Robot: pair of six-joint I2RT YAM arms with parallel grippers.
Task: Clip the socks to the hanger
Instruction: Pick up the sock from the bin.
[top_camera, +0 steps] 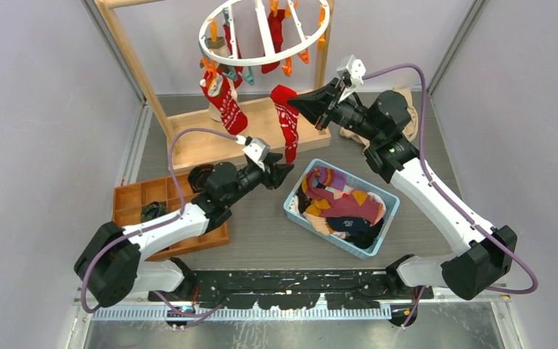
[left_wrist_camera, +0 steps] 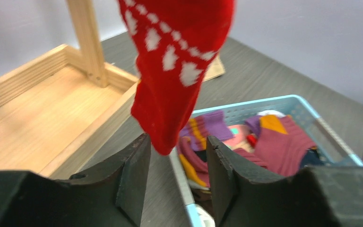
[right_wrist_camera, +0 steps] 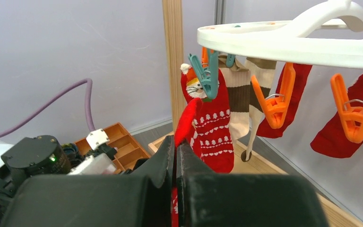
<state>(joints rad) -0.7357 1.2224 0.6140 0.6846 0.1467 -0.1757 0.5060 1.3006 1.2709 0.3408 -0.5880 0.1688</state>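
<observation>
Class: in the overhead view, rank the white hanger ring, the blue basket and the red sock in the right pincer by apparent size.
1. White hanger ring and blue basket: look alike; the ring hangs nearer the camera, so unranked.
2. Red sock: smallest.

Lighting was bright, soft and even, with only faint shadows. In the left wrist view the close red sock (left_wrist_camera: 179, 71) and dark fingers (left_wrist_camera: 134, 175) appeared blurred.

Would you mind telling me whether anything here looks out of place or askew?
Only this: a red sock with white patterns hangs from the shut right gripper, not from a clip on the white round plastic hanger; its toe dangles inside the open left gripper. Nothing looks spilled or damaged.
</observation>
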